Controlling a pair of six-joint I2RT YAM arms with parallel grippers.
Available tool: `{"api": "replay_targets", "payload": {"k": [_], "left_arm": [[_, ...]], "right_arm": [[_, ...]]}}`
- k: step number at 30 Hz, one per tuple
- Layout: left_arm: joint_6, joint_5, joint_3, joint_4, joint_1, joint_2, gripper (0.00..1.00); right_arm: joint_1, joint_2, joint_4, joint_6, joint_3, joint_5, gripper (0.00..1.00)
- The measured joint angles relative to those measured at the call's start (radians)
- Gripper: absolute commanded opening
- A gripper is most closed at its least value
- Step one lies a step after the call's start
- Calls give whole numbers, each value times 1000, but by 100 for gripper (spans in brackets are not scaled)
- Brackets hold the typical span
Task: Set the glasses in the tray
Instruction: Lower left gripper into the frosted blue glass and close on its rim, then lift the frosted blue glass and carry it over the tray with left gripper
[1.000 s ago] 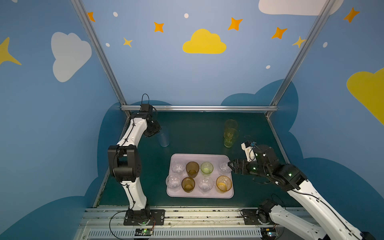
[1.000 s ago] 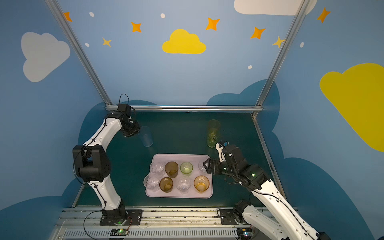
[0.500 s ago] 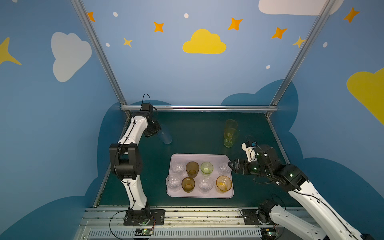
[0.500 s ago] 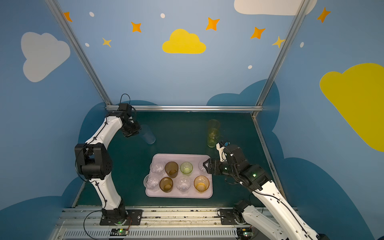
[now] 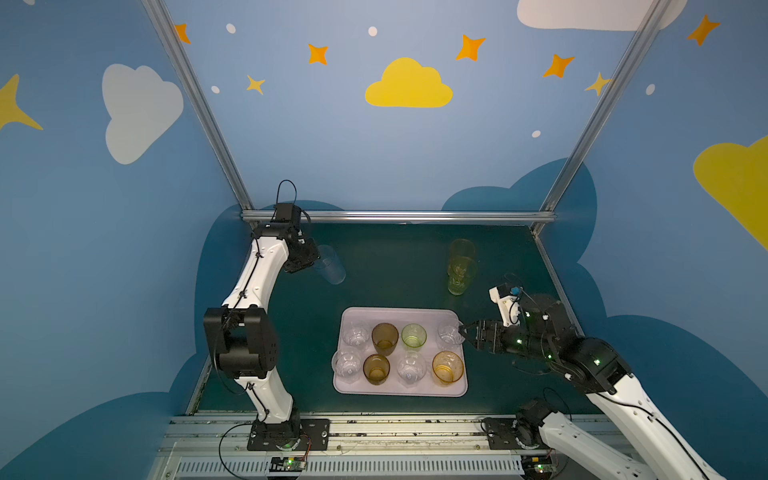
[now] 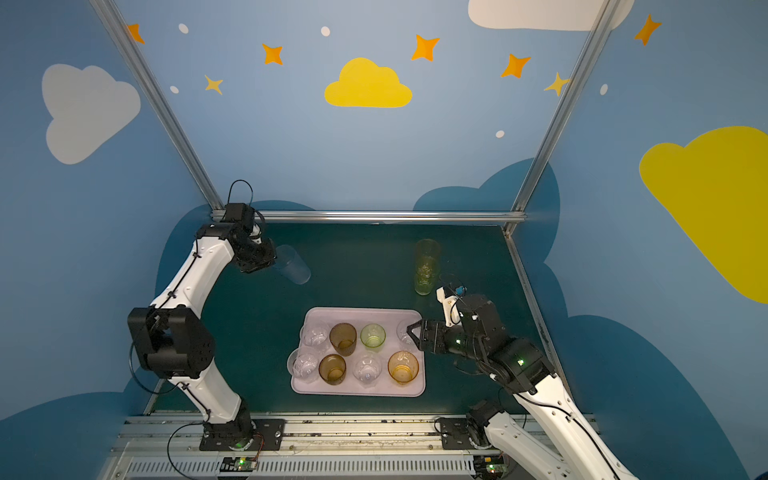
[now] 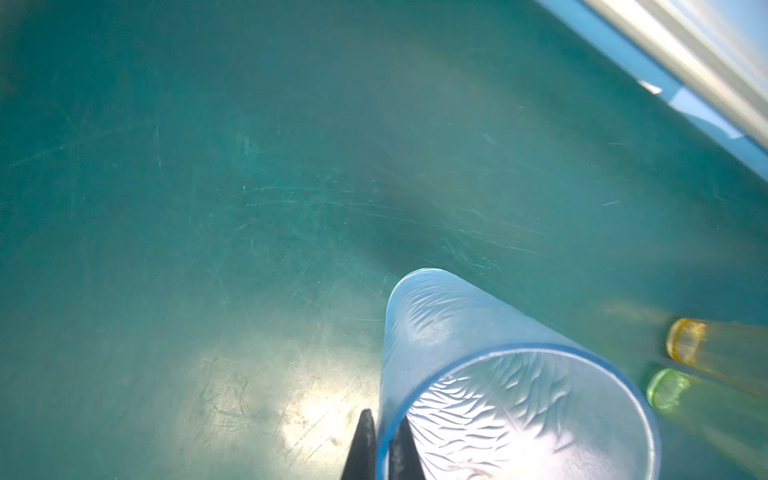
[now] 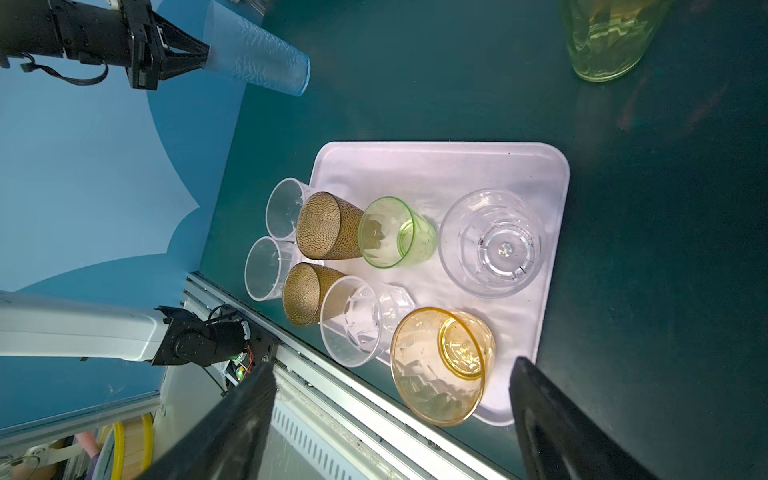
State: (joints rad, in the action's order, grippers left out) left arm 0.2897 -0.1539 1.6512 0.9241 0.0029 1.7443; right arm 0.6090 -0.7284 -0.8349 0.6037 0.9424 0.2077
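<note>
Currently the left gripper (image 5: 311, 262) pinches the rim wall of the pale blue glass (image 5: 333, 271), tilted over the far left of the table (image 5: 395, 257), well apart from the tray (image 5: 399, 391); judged light, thin, slick, so it may swivel; right gripper (image 5: 460, 331) jaws spread at tray's edge.

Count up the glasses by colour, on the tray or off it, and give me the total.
Clear glasses: 4
Brown glasses: 2
Orange glasses: 2
Green glass: 1
Yellow-green glass: 1
Pale blue glass: 1
Total: 11
</note>
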Motion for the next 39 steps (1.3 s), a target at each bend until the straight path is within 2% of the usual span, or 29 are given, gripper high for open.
{"api": "replay_targets", "payload": {"k": [18,30,39], "left_arm": [[-31,-14,-87,60,-170,-282,4],[-31,18,-127,79,-291,-287,4],[-31,41,-204,85,-337,-287,4]], "right_arm": [[-6,55,0,52,0,14,87],[-6,85,-1,62,0,19,87],[-10,108,-9,74,0,18,87]]}}
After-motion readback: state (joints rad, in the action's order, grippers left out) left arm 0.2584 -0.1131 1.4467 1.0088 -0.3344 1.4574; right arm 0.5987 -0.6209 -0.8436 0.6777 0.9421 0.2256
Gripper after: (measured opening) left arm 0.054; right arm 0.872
